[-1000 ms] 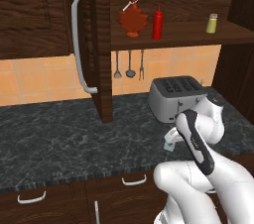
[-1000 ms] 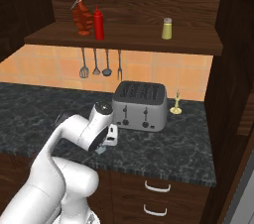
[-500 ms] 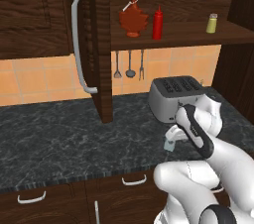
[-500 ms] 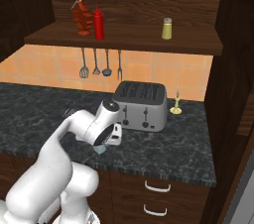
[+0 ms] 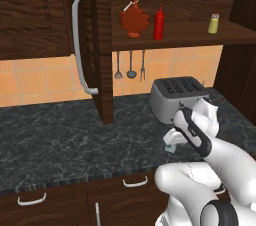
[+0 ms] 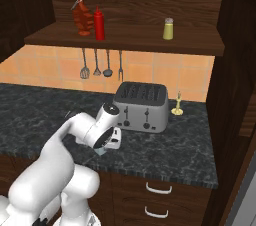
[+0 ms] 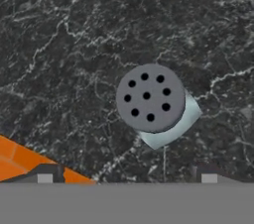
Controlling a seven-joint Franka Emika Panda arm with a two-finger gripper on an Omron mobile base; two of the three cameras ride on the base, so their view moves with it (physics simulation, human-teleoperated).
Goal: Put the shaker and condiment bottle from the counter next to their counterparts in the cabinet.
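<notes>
Hand view looked straight down on the shaker (image 7: pixel 151 100), upright on the counter (image 7: pixel 64 44) near its front edge. The arm was folded low, the gripper (image 5: pixel 171 146) pointing down over it, jaws apparently spread wide, holding nothing.

The white arm rises from the base, bends at its dark elbow joint and folds forward and down, wrist pitched steeply toward the surface below. The gripper (image 5: pixel 170 146) sits at the low end of the forearm, pointing downward, also seen in the right base view (image 6: pixel 106 146). In the hand view the two dark fingertips (image 7: pixel 45 173) stand far apart at the bottom edge, jaws spread wide, nothing clasped between them.
</notes>
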